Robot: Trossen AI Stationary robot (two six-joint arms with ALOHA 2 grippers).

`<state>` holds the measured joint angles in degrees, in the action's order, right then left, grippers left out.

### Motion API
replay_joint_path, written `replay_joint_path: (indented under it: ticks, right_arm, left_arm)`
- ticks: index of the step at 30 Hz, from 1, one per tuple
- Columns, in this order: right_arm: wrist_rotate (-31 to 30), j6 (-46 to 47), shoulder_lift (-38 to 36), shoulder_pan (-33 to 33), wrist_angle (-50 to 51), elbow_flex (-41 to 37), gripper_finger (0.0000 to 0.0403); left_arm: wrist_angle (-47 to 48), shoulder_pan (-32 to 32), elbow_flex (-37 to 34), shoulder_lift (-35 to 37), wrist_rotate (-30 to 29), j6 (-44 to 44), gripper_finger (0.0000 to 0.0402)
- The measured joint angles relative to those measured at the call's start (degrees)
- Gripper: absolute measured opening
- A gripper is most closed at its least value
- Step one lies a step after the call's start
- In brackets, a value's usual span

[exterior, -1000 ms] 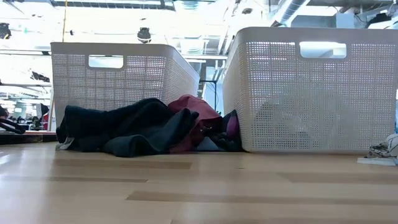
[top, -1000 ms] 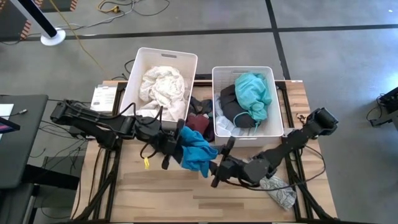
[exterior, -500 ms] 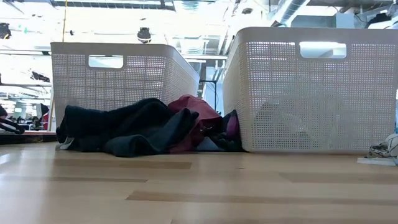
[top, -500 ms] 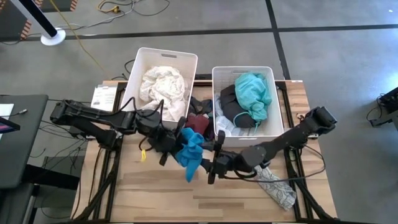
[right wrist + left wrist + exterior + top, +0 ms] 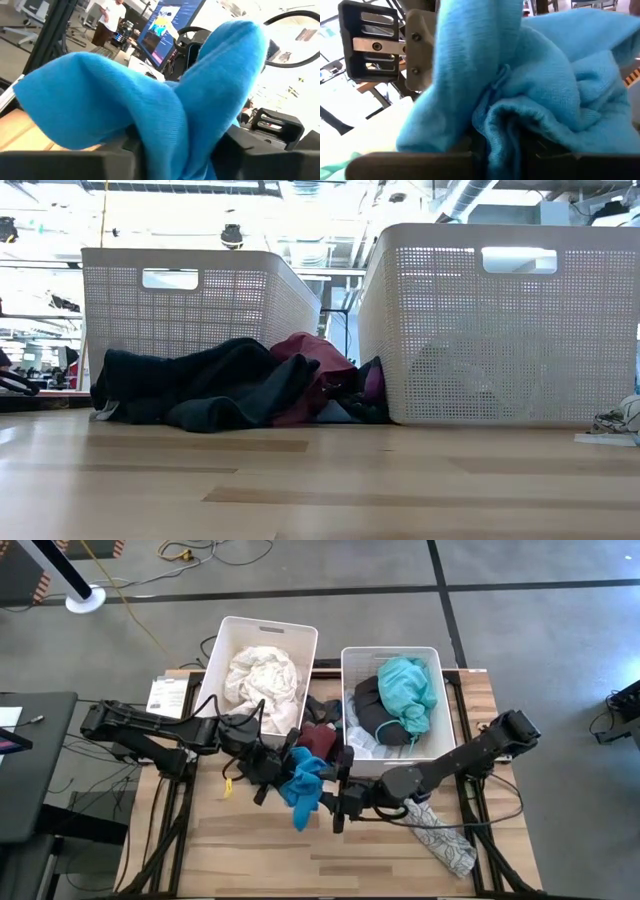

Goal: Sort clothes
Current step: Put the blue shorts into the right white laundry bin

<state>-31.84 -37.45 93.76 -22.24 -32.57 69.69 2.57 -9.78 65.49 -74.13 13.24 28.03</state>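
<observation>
So the right tool [image 5: 337,802] has slid in toward the left tool [image 5: 272,768] over the last second, and is now closing on the blue garment [image 5: 305,783] the left one has clamped, held up above the table [image 5: 250,850] in front of the two bins. It hangs bunched instead of spread, so probably a handover toward the colored-clothes bin [image 5: 447,730].

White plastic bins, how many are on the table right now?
2. The left bin holds white clothes; the right bin beside it holds a teal garment over dark ones. None seems hidden.
</observation>
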Motion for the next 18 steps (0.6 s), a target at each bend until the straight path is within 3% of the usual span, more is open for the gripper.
replay_joint_path:
  ticks: [8,13,18]
  right_arm:
    - [2.2,-1.4,0.0,0.6,1.5,0.0,0.0020]
    - [2.0,-2.1,0.0,0.6,1.6,0.0,0.0017]
    - [-0.7,-5.2,-0.2,0.0,2.1,0.5,0.0015]
  left_arm:
    - [1.3,0.3,-0.1,-0.1,0.2,-0.9,0.0058]
    - [2.6,0.3,-0.1,-0.1,-0.5,-2.6,0.0064]
    - [5.3,0.2,0.0,0.7,-5.0,-2.9,0.0067]
